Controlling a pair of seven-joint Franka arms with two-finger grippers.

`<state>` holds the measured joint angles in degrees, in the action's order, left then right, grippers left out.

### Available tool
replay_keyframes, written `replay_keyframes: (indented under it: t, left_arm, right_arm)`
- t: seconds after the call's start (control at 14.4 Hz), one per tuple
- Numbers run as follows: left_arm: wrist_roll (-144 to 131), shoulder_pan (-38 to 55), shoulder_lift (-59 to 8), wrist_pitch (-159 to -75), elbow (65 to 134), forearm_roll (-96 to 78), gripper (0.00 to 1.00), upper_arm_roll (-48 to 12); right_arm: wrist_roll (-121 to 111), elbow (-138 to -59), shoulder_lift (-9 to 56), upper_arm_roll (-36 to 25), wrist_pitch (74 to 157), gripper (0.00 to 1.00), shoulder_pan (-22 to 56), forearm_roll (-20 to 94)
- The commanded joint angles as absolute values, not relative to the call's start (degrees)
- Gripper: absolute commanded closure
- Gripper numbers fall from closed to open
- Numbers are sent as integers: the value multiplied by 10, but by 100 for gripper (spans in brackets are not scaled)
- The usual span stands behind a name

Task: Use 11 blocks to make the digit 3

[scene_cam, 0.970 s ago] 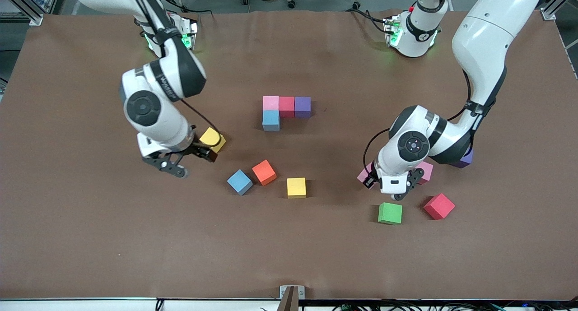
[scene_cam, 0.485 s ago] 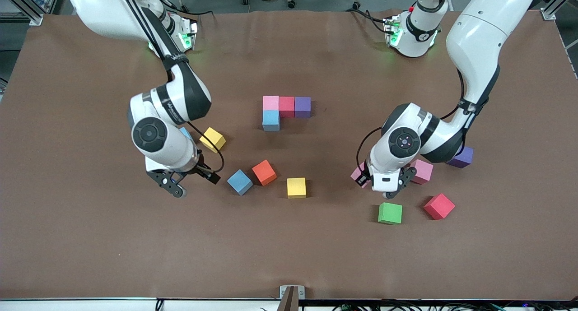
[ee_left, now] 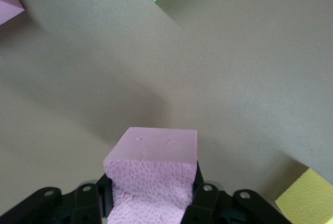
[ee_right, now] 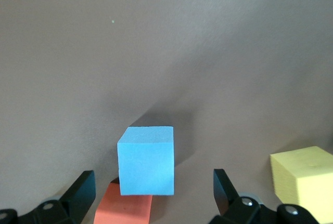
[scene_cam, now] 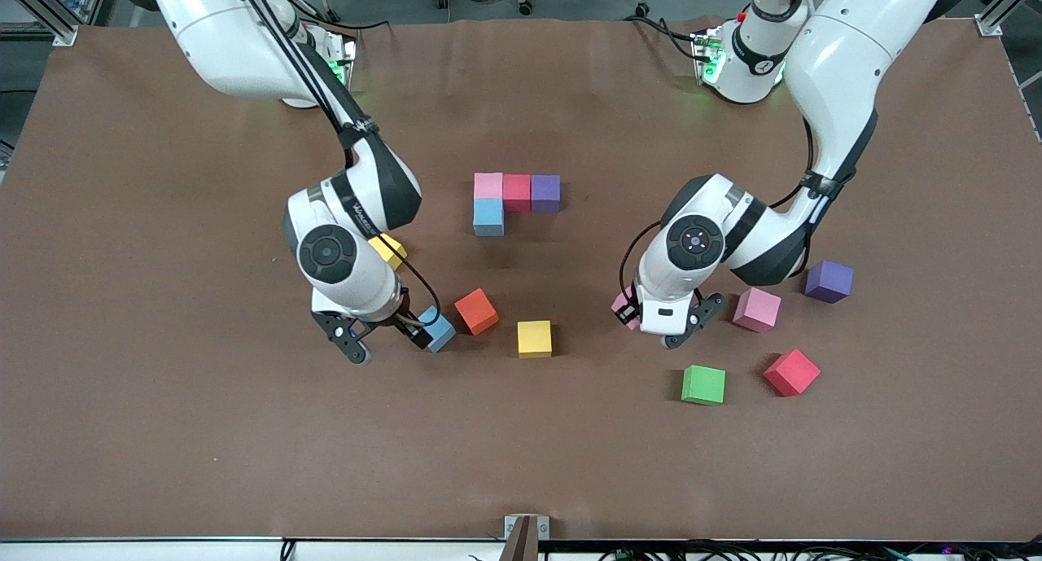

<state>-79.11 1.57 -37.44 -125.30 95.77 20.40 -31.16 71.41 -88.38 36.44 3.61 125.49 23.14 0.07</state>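
Front view, centre right: left hand clamps a pink block; centre left: right hand, fingers spread, over a blue block on the desk

The left gripper clamps a pink block in the air; the right gripper hangs spread over the blue block.

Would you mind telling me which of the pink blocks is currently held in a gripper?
The pink block clamped in the left gripper; the other loose one lies on the table, the third sits in the started figure.
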Motion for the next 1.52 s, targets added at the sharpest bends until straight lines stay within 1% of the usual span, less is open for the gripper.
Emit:
replay_keyframes:
  t: [0.0,0.14,0.21,0.48,0.76,0.9,0.97,1.04,1.11,1.18,1.25,1.39,1.45]
  left_arm:
    - [-791,13,-364,-1239,957,195,89,-309]
    - [-788,10,-365,-1240,957,195,89,-309]
    - [-788,5,-366,-1239,957,195,89,-308]
    - [-786,2,-371,-1240,957,196,89,-305]
    - [-783,4,-374,-1240,957,198,88,-304]
    - [-783,6,-375,-1240,953,200,88,-304]
    - [-783,6,-376,-1240,953,200,88,-304]
    - [-783,6,-375,-1240,953,200,88,-304]
    - [-784,6,-375,-1240,951,200,88,-304]
    - [-783,6,-375,-1240,949,200,88,-304]
    - [-784,6,-375,-1240,949,200,88,-304]
    - [-784,6,-375,-1240,948,201,88,-304]
    - [-784,6,-375,-1240,948,200,88,-304]
  right_arm:
    - [720,-870,401,35,1296,0,232,-4]
    - [720,-867,418,35,1333,0,233,-5]
    - [720,-864,425,35,1338,0,234,-6]
    - [720,-864,433,34,1337,0,239,-23]
    - [722,-864,444,34,1334,3,252,-23]
    - [722,-865,443,33,1330,5,256,-23]
    - [722,-865,441,33,1325,9,256,-23]
    - [722,-865,440,33,1322,15,255,-23]
    - [720,-865,439,33,1322,29,254,-23]
    - [718,-865,439,33,1321,44,255,-23]
    - [714,-865,438,33,1321,66,253,-23]
    - [712,-863,435,33,1308,98,254,-23]
    - [701,-863,432,33,1296,99,255,-29]
